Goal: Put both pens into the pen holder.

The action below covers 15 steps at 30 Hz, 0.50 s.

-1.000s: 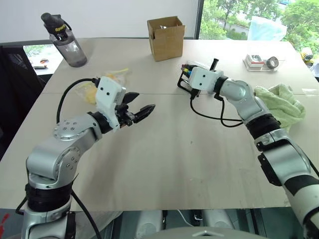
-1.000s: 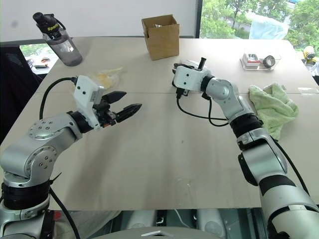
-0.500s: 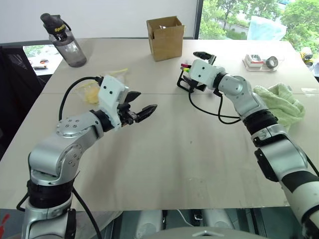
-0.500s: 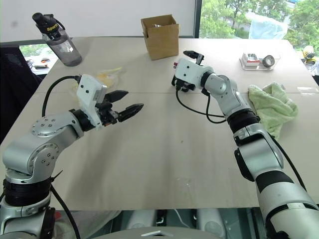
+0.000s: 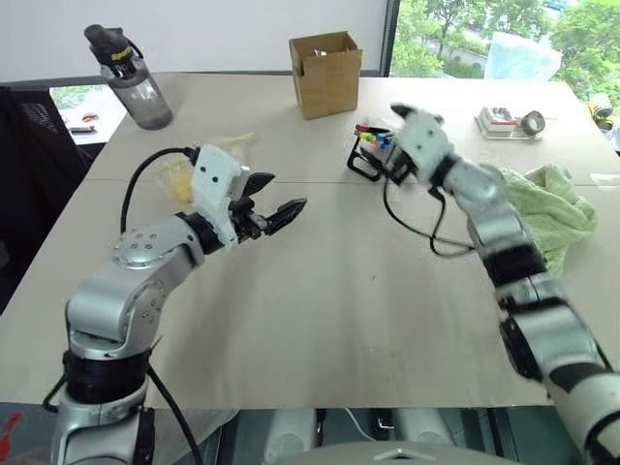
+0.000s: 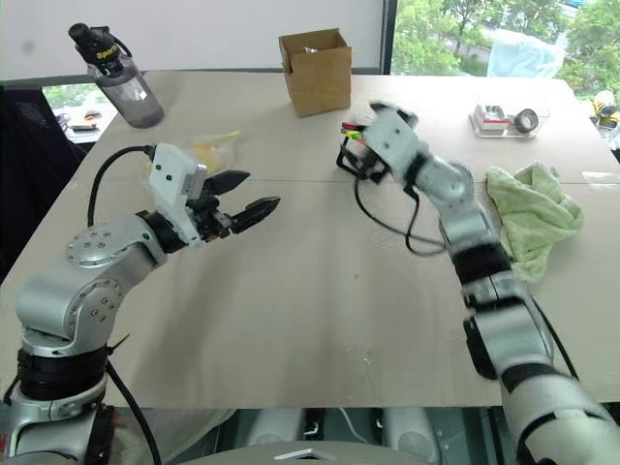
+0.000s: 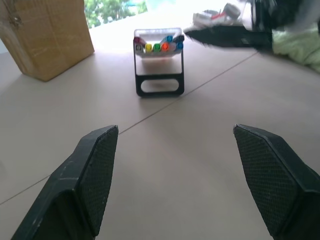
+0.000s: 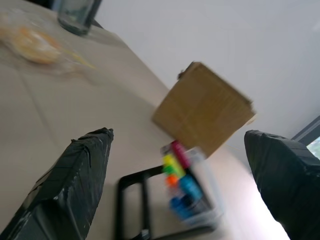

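The pen holder is a small black open-frame stand on the table past its middle seam. Coloured marker ends, pink, green, orange and blue, show in the pen holder. I cannot pick out the two pens among them. My right gripper hovers just right of and above the holder. In the right wrist view the gripper is open, with nothing between its fingers. My left gripper hangs open and empty over the table's left half, pointing toward the holder, well short of it.
A brown cardboard box stands behind the holder. A grey water bottle is at the back left, and a yellow plastic bag lies by my left arm. A green towel and a tray with tape are at the right.
My right gripper went from shut to open. It then drew back from over the pen holder, to the right and toward me, rolling as it went. The left arm has stayed put.
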{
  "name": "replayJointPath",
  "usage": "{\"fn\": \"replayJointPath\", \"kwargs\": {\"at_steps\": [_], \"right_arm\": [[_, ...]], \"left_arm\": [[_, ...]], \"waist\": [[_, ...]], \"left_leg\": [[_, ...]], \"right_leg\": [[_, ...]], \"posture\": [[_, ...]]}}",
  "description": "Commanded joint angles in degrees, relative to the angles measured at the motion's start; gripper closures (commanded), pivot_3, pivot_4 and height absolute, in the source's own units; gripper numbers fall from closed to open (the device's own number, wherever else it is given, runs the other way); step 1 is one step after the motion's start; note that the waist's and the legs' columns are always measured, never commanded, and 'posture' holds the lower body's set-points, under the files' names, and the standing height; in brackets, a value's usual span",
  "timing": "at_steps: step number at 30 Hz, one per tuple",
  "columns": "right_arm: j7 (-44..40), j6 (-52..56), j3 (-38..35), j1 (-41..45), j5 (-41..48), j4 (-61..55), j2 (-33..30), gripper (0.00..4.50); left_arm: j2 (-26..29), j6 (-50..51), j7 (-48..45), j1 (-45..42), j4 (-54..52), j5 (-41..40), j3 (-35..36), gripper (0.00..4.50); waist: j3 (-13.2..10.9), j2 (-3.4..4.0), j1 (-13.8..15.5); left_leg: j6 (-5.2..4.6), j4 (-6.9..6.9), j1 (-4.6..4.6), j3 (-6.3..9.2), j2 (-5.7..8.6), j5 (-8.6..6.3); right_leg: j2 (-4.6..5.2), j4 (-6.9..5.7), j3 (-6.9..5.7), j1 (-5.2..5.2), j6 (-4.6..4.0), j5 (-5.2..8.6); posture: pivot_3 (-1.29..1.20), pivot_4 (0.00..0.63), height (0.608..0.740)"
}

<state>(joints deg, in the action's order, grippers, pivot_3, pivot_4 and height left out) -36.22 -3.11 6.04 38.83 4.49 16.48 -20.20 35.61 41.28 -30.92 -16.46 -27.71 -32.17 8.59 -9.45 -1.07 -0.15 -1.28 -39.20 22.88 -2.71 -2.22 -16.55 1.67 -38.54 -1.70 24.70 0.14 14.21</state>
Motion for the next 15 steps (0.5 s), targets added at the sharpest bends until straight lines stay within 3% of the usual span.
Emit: {"fn": "replayJointPath", "kwargs": {"at_steps": [1, 7, 15], "right_arm": [[-5.62, 8.66, -5.70, -9.07, 10.58, -15.13, -4.35, 0.02], [-12.03, 19.23, -13.71, -32.30, 22.82, -29.74, -11.96, 0.02], [-17.58, 15.25, -21.03, -51.14, 24.63, -32.08, -16.16, 0.02]], "left_arm": [[-0.79, -4.67, -0.58, 3.69, -1.37, 2.36, -0.74, 0.70], [-2.83, -12.26, -3.04, 12.80, 2.28, 6.03, -2.49, 0.70], [-1.05, -21.39, -9.39, 21.87, 6.84, 10.46, -3.64, 0.70]], "waist": [[-0.02, 0.02, -0.06], [0.10, 0.10, -0.08], [0.04, 0.11, -0.42]], "left_leg": [[-0.01, 0.00, 0.01, -0.03, 0.01, -0.01], [-0.26, 0.04, -0.43, 0.02, 0.04, -0.14], [-0.31, 0.05, -1.17, -0.05, 0.01, -0.18]], "right_leg": [[0.02, 0.00, 0.01, 0.02, 0.00, 0.00], [-0.01, -0.32, 0.03, -0.20, -0.04, 0.02], [-0.13, -0.17, 0.15, -0.93, -0.06, 0.12]], "posture": [[0.00, 0.150, 0.736], [0.00, 0.150, 0.736], [0.00, 0.150, 0.736]]}}
